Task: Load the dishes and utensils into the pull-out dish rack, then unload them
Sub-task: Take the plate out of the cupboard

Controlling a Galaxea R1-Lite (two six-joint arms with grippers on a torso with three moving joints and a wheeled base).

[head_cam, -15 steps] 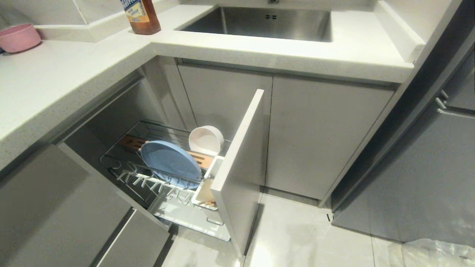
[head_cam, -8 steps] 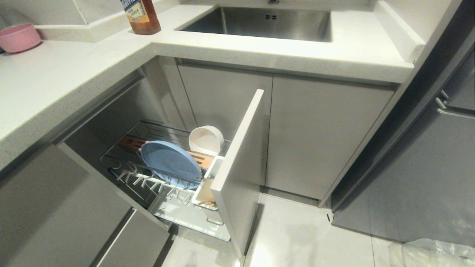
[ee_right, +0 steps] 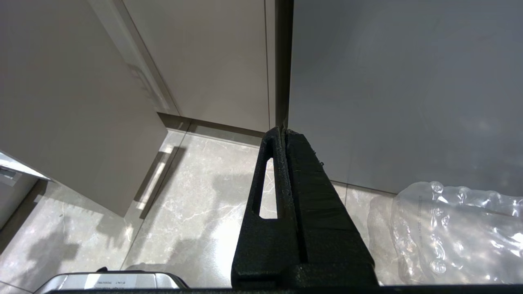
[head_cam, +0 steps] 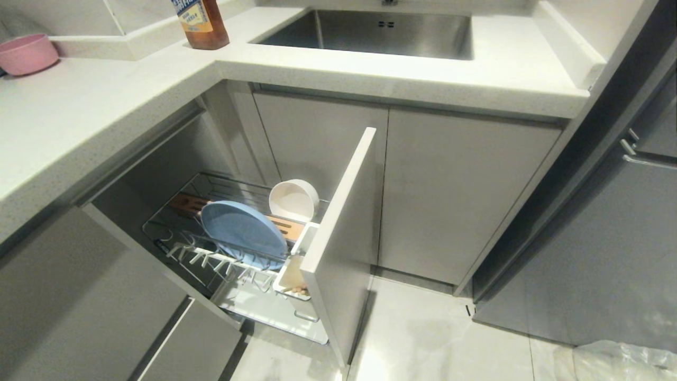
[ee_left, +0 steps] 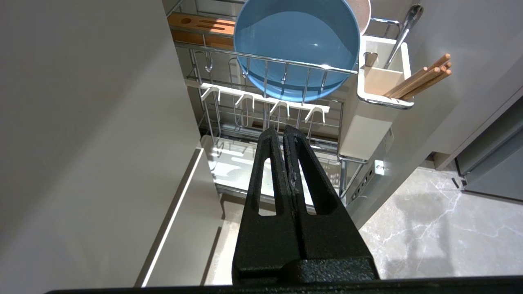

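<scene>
The pull-out dish rack (head_cam: pixel 211 254) (ee_left: pixel 265 102) stands drawn out of the lower cabinet, its pale grey drawer front (head_cam: pixel 341 238) turned toward me. A light-blue plate (head_cam: pixel 243 230) (ee_left: pixel 296 49) stands on edge in its prongs. Behind the plate sits the cream-white bowl (head_cam: pixel 293 200) (ee_left: pixel 363 8). The white utensil cup (head_cam: pixel 291 278) (ee_left: pixel 382 87) holds the chopsticks (ee_left: pixel 425 77) and the metal spoon (ee_left: pixel 402 30). My left gripper (ee_left: pixel 282 128) hangs shut and empty in front of the rack, apart from it. My right gripper (ee_right: pixel 282 130) is shut and empty over the floor, facing a cabinet door. Neither arm shows in the head view.
The white countertop (head_cam: pixel 79 111) carries a pink bowl (head_cam: pixel 26 53) and a brown bottle (head_cam: pixel 203 24). A steel sink (head_cam: pixel 370 32) lies at the back. A grey drawer (head_cam: pixel 79 307) sits shut left of the rack. A clear plastic bag (head_cam: pixel 619 360) (ee_right: pixel 449 232) lies on the marble floor.
</scene>
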